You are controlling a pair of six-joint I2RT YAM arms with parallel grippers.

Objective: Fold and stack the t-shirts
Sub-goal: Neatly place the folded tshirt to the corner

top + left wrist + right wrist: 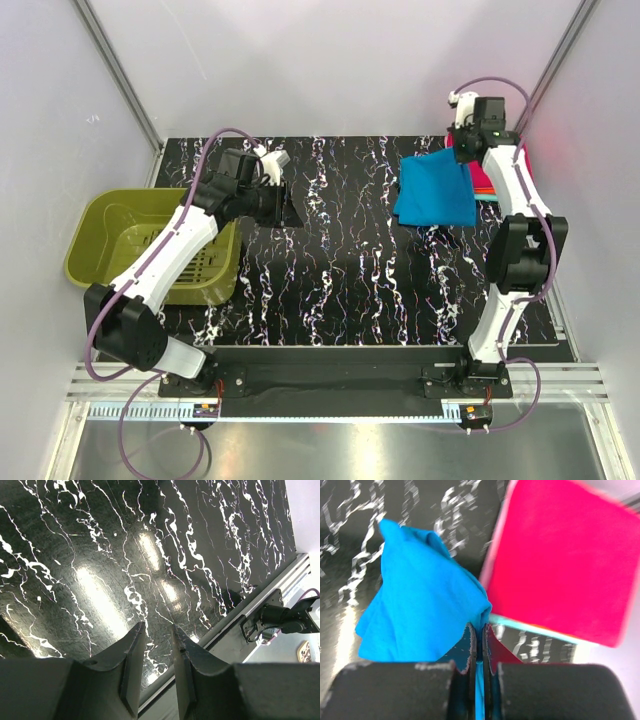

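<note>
Right gripper [479, 630] pinches the blue t-shirt [420, 605], left gripper [157, 630] slightly parted, empty; I should lay it squarely on the folded red t-shirt [560, 560].

White arms [165, 250], black joints [525, 255], purple cables [492, 79]

Folded into a rectangle, blue t-shirt [435, 190], one edge nipped tight between the fingers of the right gripper [479, 630], the rest of the cloth hanging smoothly out to the left over the dark tabletop [330, 280]. Just beside it at the far right corner, red t-shirt [560, 560], folded into a neat flat rectangle, its left side partly covered from above by the blue one. Under its near edge, a thin sliver of lighter blue cloth [530, 626] peeking out.
</note>
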